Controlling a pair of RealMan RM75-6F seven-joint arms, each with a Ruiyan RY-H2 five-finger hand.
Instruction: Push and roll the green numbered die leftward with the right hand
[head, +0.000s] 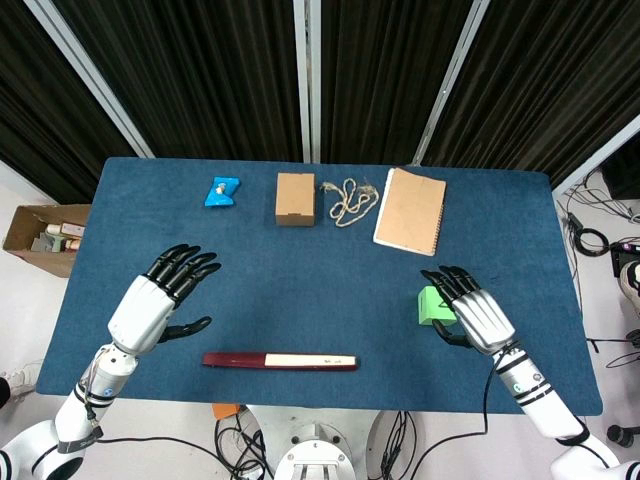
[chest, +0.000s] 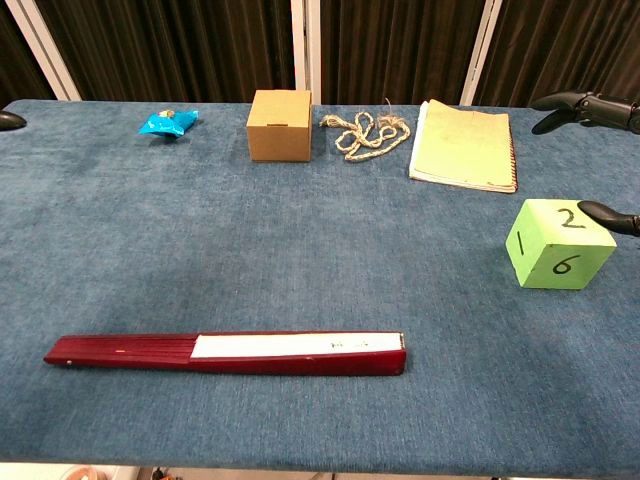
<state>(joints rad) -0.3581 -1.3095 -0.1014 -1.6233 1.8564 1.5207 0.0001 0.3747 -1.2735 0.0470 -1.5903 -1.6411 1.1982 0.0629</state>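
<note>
The green numbered die (head: 431, 304) (chest: 557, 243) sits on the blue table near the right front, showing 2 on top, 1 and 6 on its near faces. My right hand (head: 468, 308) hovers just right of the die and partly over it, fingers spread and holding nothing; in the chest view only its dark fingertips (chest: 607, 213) show beside the die's right edge, and I cannot tell whether they touch it. My left hand (head: 165, 291) is open above the left side of the table, far from the die.
A closed dark red and white folding fan (head: 281, 360) (chest: 227, 352) lies along the front edge. At the back are a blue packet (head: 221, 191), a small cardboard box (head: 295, 198), a rope tangle (head: 347, 202) and a tan notebook (head: 410, 209).
</note>
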